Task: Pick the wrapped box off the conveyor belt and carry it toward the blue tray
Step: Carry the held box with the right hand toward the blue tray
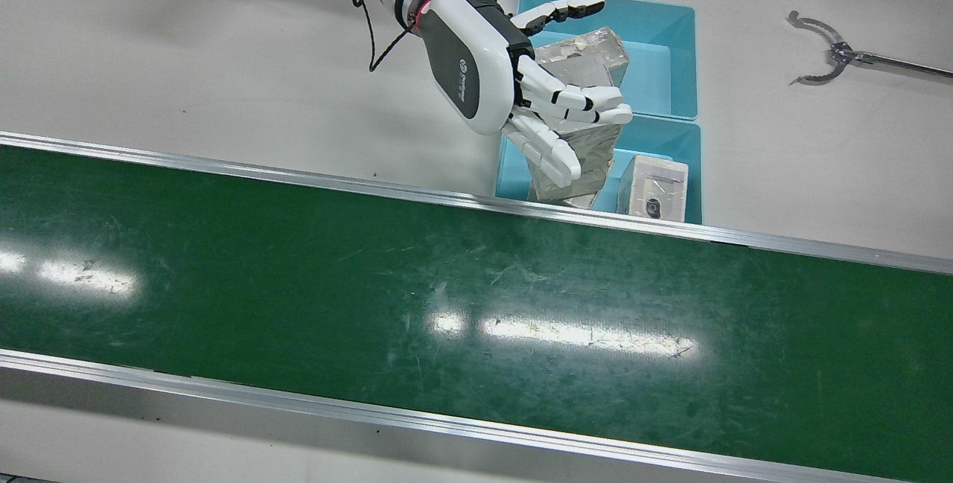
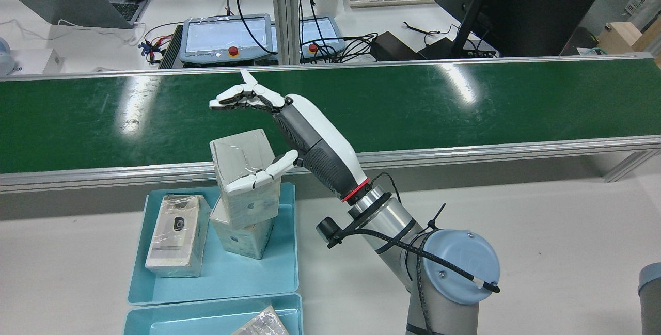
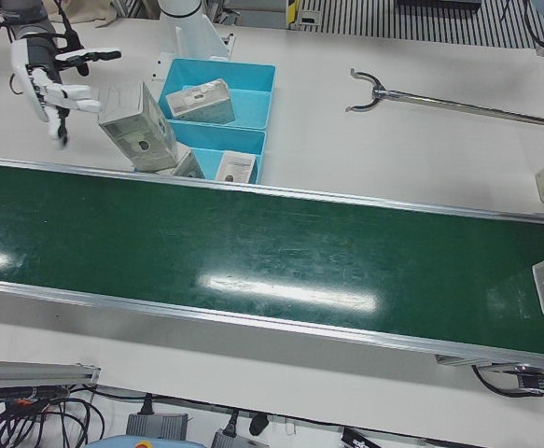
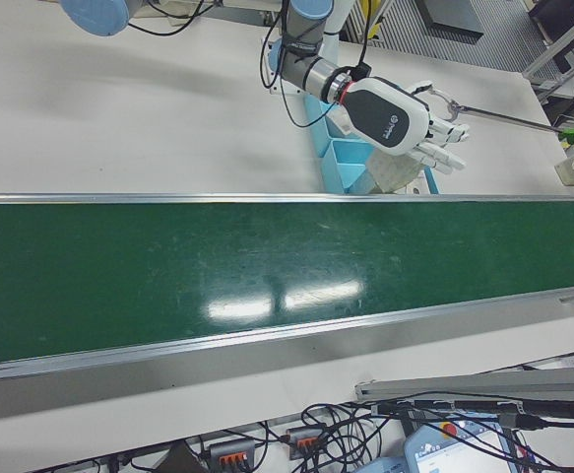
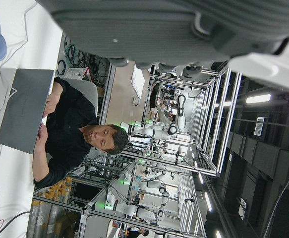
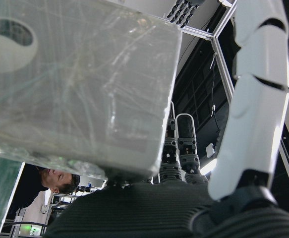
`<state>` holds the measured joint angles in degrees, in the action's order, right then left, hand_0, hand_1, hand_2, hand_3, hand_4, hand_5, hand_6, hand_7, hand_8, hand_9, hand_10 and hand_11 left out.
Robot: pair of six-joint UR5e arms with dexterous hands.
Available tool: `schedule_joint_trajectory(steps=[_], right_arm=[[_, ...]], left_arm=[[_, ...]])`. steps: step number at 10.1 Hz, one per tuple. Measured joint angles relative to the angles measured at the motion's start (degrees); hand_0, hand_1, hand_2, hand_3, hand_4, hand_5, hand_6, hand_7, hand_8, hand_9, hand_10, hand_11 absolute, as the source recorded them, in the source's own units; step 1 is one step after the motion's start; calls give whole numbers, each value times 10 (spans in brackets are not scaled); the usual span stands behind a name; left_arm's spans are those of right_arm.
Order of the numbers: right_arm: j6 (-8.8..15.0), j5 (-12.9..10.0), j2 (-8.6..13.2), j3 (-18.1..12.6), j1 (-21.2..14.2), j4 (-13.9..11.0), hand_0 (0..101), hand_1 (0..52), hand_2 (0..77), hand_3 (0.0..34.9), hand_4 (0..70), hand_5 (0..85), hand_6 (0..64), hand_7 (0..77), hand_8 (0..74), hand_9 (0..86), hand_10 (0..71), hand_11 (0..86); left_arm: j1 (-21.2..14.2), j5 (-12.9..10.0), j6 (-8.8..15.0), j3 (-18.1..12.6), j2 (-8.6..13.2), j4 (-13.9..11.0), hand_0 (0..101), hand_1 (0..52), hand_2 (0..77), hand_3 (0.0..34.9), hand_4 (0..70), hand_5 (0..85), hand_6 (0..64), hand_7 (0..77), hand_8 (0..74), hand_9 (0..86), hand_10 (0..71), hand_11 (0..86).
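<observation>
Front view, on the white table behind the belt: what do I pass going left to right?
right hand → wrapped box, propped up in the blue tray → smaller wrapped box lying in the near tray → metal grabber tool

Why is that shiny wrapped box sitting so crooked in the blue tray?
The plastic-wrapped grey box leans tilted on top of another wrapped box inside the light-blue tray, not flat like the box beside them. The white right hand is open around it, one finger touching its side.
</observation>
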<state>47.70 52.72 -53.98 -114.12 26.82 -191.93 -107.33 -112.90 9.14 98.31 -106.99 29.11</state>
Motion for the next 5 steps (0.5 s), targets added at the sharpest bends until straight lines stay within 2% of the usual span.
schedule_joint_trajectory(steps=[1, 2, 3, 4, 5], right_arm=[[-3, 0, -3, -23, 32, -62, 479, 153, 125, 39, 98, 338, 207, 114, 27, 16, 0, 22], [-11, 0, -6, -40, 65, -123, 536, 218, 185, 80, 65, 300, 114, 71, 5, 16, 0, 16], [-28, 0, -12, -49, 87, -166, 536, 218, 185, 80, 65, 300, 114, 71, 5, 16, 0, 16], [-49, -2, -20, -52, 103, -194, 535, 218, 164, 74, 33, 267, 76, 71, 5, 16, 0, 16], [-65, -5, -26, -52, 116, -219, 513, 180, 142, 76, 27, 245, 65, 71, 5, 16, 0, 16]], left_arm=[[0, 0, 0, 0, 0, 0, 0, 0, 5, 0, 0, 11, 0, 0, 5, 0, 5, 5], [0, 0, 0, 0, 0, 0, 0, 0, 5, 0, 0, 11, 0, 5, 5, 5, 5, 5], [0, 0, 0, 0, 0, 0, 0, 0, 5, 0, 0, 11, 0, 5, 5, 0, 5, 5], [0, 0, 0, 0, 0, 0, 0, 0, 5, 0, 0, 11, 0, 5, 5, 0, 5, 5], [0, 0, 0, 0, 0, 0, 0, 0, 5, 0, 0, 11, 0, 5, 5, 0, 5, 5]])
